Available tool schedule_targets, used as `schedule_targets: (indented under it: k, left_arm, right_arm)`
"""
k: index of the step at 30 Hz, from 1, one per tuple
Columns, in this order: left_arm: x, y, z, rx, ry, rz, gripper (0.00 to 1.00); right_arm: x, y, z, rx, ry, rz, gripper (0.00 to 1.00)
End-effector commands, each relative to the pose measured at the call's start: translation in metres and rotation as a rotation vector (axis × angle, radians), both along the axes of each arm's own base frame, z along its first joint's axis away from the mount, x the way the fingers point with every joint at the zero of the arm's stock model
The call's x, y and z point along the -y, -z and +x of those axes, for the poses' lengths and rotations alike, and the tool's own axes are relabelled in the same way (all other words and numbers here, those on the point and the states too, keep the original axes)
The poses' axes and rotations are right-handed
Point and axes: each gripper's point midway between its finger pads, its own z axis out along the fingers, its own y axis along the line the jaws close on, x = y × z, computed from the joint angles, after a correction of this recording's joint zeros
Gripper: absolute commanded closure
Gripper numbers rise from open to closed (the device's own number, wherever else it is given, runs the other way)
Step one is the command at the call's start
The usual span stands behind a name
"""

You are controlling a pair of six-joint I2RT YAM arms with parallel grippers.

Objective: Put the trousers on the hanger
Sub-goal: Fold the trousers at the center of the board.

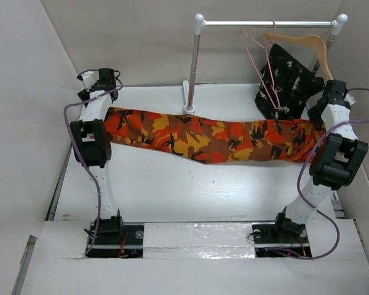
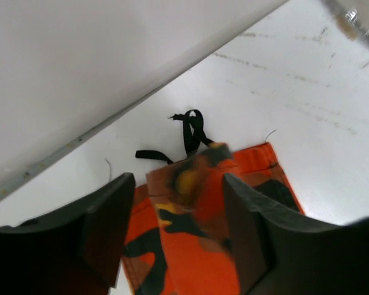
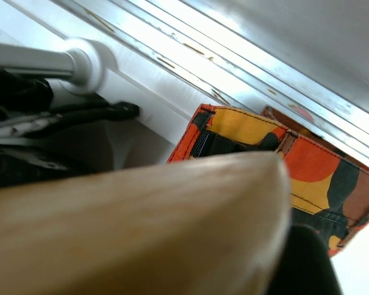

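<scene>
The camouflage trousers (image 1: 209, 136) lie stretched flat across the table from left to right. The pink wire hanger (image 1: 262, 64) hangs empty on the rail (image 1: 264, 23) at the back right. My left gripper (image 1: 101, 86) is over the trousers' left end. In the left wrist view its jaws (image 2: 178, 209) stand apart with the cuff (image 2: 197, 233) and its black drawstring (image 2: 190, 132) between them. My right gripper (image 1: 333, 92) is over the trousers' right end. In the right wrist view the wooden hanger (image 3: 141, 227) blocks its fingers, and the trousers' waist (image 3: 307, 166) shows behind.
The wooden hanger (image 1: 301, 40) is empty, in front of a black speckled garment (image 1: 289, 80) beside the pink one. The rail's upright post (image 1: 194, 67) stands at the trousers' far edge. White walls close in left, right and back.
</scene>
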Motion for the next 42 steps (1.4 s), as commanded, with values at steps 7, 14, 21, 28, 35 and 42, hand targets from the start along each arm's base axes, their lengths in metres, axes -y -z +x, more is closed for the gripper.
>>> schedule_targets:
  k: [7, 14, 21, 28, 35, 42]
  left_arm:
    - [0.004, -0.045, -0.023, 0.131, -0.004, -0.033, 0.37]
    - [0.025, -0.002, -0.102, 0.100, 0.028, -0.155, 0.37]
    - [0.050, 0.050, -0.130, 0.005, 0.102, -0.283, 0.21]
    - [0.063, 0.079, -0.127, -0.049, 0.115, -0.361, 0.30]
    - [0.069, 0.101, -0.122, -0.076, 0.107, -0.406, 0.44]
    - [0.071, 0.115, -0.115, -0.089, 0.108, -0.420, 0.68]
  right_arm:
    - [-0.003, -0.080, 0.043, 0.296, -0.034, -0.047, 0.39]
    - [-0.044, -0.091, 0.023, 0.396, -0.056, 0.101, 0.07]
    - [-0.095, -0.115, -0.035, 0.579, -0.107, 0.163, 0.09]
    - [-0.149, -0.086, -0.098, 0.654, -0.233, 0.120, 0.39]
    - [-0.157, -0.022, -0.141, 0.560, -0.277, 0.069, 0.64]
    - [-0.131, 0.050, -0.155, 0.419, -0.221, 0.120, 0.39]
